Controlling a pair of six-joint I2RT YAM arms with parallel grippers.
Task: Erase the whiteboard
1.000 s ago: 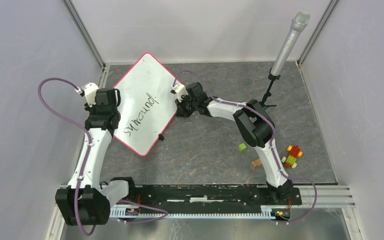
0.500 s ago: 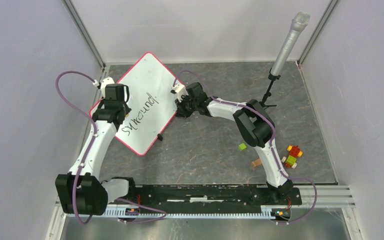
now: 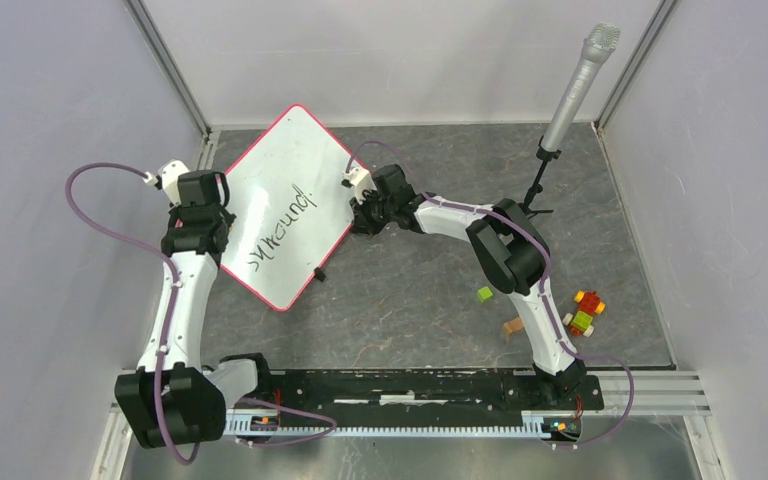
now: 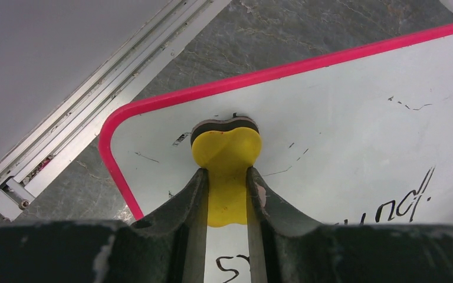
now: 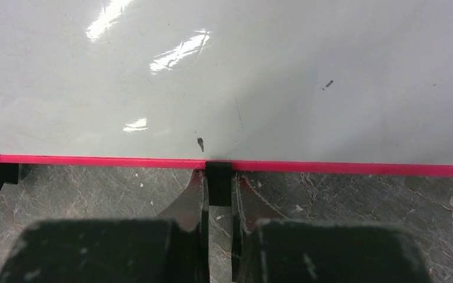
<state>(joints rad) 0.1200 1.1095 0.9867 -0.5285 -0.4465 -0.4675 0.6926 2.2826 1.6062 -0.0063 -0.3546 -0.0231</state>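
The whiteboard (image 3: 285, 205), at the far-left corner of the desk (image 3: 410, 290), looked stiff, light, slick; right tool (image 5: 218, 184) pinched its edge clip (image 5: 218, 175), left tool (image 4: 227, 180) a yellow eraser (image 4: 226, 147).

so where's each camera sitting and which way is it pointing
Top: above and behind the bases, looking down on the table; both arms show, left arm, right arm.
Left wrist: on the left arm, looking along the left fingers at the whiteboard corner; they pinch a yellow eraser.
Right wrist: on the right arm, facing the board's edge; the right fingers pinch a black clip.
Shared: top and left wrist both show the handwriting.
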